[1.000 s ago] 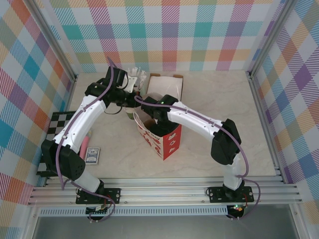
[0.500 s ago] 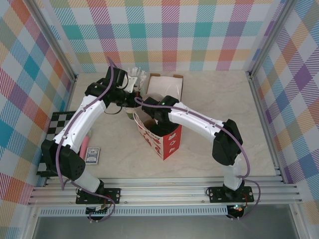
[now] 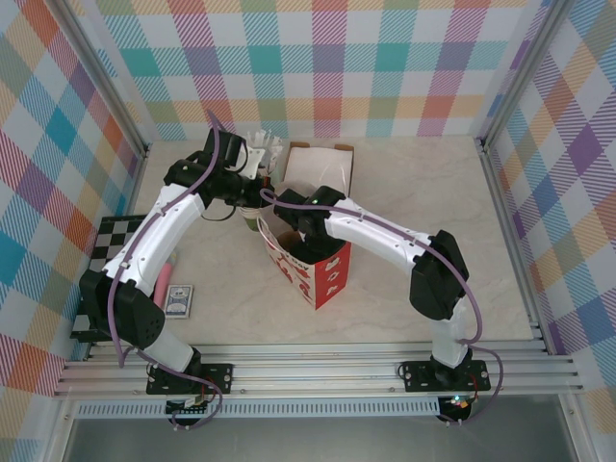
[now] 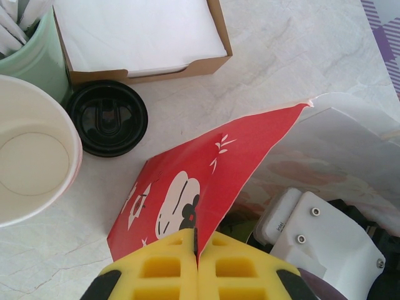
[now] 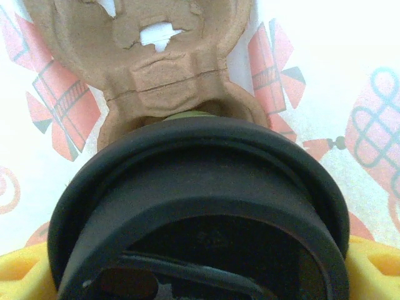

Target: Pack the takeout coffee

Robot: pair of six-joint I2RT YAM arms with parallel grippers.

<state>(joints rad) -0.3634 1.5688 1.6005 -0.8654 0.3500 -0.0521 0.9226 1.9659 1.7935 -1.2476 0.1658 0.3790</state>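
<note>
The takeout coffee [image 5: 200,187] has its black lid close under the right wrist camera, and a sliver of dark-green cup shows above the lid. My right gripper [image 5: 200,269] is shut on it, with a yellow fingertip [image 5: 15,275] at each side. It hangs inside the red paper bag [image 3: 313,265], over a brown cardboard cup carrier [image 5: 169,69] on the bag's floor. My left gripper [image 4: 197,240] is shut on the top edge of the red bag [image 4: 206,169], pinching its wall. In the top view my left gripper [image 3: 258,214] is at the bag's far left corner and my right gripper [image 3: 303,226] reaches into the bag's mouth.
A loose black lid [image 4: 107,117] lies on the table beside a cream paper cup [image 4: 31,162]. Behind them stand a pale-green cup of packets [image 4: 34,56] and a brown napkin box [image 4: 137,31]. A checkerboard [image 3: 111,241] and card deck [image 3: 179,300] lie at the left.
</note>
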